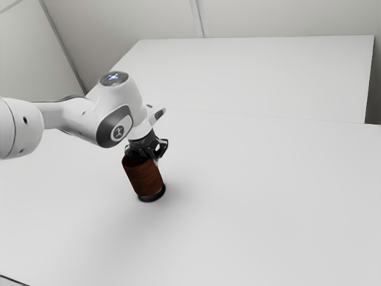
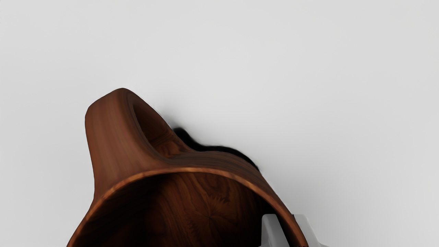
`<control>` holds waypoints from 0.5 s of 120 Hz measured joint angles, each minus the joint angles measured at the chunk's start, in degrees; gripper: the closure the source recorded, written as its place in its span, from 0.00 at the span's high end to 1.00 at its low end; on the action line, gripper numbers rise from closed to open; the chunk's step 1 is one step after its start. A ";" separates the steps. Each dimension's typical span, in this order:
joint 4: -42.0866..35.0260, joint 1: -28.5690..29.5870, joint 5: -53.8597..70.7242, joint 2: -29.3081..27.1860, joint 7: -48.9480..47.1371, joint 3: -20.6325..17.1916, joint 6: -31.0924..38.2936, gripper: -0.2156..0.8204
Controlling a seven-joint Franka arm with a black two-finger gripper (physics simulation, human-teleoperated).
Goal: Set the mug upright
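Note:
The brown wood-grained mug [image 1: 143, 177] has its mouth up toward my hand and its base down at the table, leaning a little to the exterior view's left. I cannot tell if its base rests flat. My gripper [image 1: 143, 150] is at the mug's rim. Looking into the mug [image 2: 205, 202] in the wrist view, I see its inside bottom and the handle [image 2: 113, 137] standing out from its side. The gripper [image 2: 287, 224] is shut on the mug's wall, one finger inside the mouth and the other outside.
A white table [image 1: 256, 196] lies under the mug, with another white surface [image 1: 256, 74] behind it. Pale walls [image 1: 119, 24] stand beyond. A dark shadow hugs the mug's base.

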 joint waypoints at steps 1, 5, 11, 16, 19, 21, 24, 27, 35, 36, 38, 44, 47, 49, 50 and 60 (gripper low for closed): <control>0.00 0.04 0.01 0.10 -0.21 -0.04 -0.01 0.03; 0.00 0.13 0.04 0.44 -1.04 -0.20 -0.07 0.03; 0.00 0.09 0.07 0.89 -2.19 -0.35 -0.14 0.03; 0.00 -0.14 0.09 1.25 -3.09 -0.42 -0.18 0.03; 0.00 -0.37 0.09 1.49 -3.61 -0.45 -0.21 0.03; 0.00 -0.54 0.09 1.69 -3.93 -0.47 -0.22 0.03; 0.00 -0.85 0.08 2.00 -4.41 -0.49 -0.23 0.03; 0.00 -1.21 0.07 2.25 -4.89 -0.50 -0.24 0.03; 0.00 -2.23 0.06 2.79 -6.06 -0.53 -0.27 0.03; 0.00 -2.34 0.06 2.85 -6.20 -0.53 -0.27 0.03; 0.00 -2.53 0.06 2.97 -6.48 -0.53 -0.28 0.03; 0.02 -2.86 0.08 3.13 -7.26 -0.53 -0.31 0.03; 0.11 -2.89 0.00 3.16 -7.50 -0.55 -0.30 0.08; 0.18 -2.87 -0.08 3.17 -7.62 -0.57 -0.30 0.12; 0.23 -2.86 -0.12 3.18 -7.68 -0.58 -0.29 0.14; 0.65 -2.71 -0.39 3.26 -8.22 -0.61 -0.26 0.32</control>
